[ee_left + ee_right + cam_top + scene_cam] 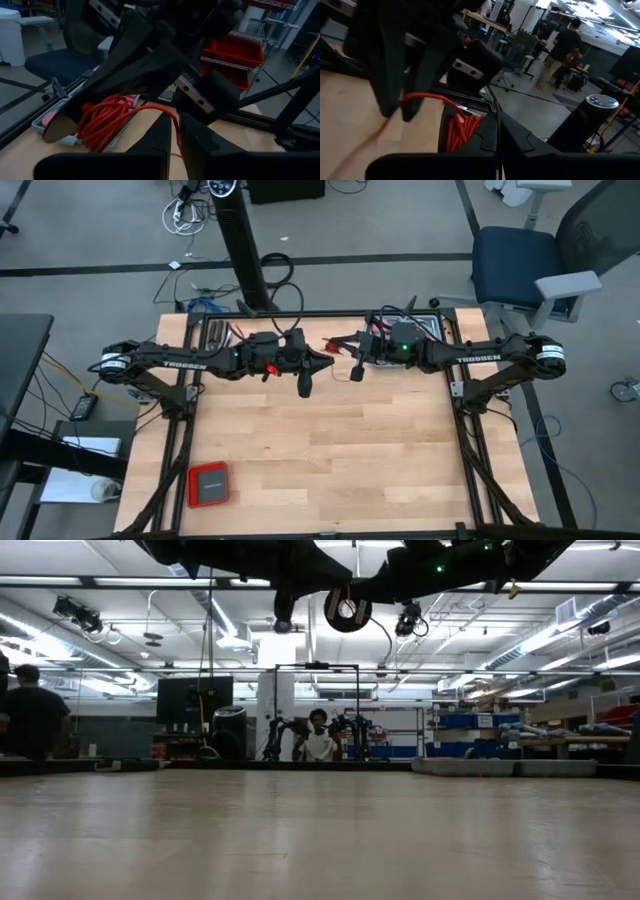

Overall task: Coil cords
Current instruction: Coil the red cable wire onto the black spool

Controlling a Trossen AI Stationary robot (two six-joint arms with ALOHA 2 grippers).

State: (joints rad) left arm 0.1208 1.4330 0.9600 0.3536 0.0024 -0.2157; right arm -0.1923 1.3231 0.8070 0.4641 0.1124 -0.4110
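Your right gripper (496, 131) has its fingers pressed together on the red cord (461, 127), whose bundled loops hang below them. Your left gripper (174, 137) has its fingers almost together, one strand of the red cord (102, 120) running between them. In the high view both grippers meet above the table's (330, 450) far edge. All the views show the coil; the low view shows it hanging below the arms overhead.

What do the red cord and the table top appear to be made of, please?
Red cord: probably a plastic-coated wire, since it is thin, smooth and slightly glossy and bends in loose loops. Table top: wood, seemingly butcher-block, showing pale planks with visible grain and a matte finish.
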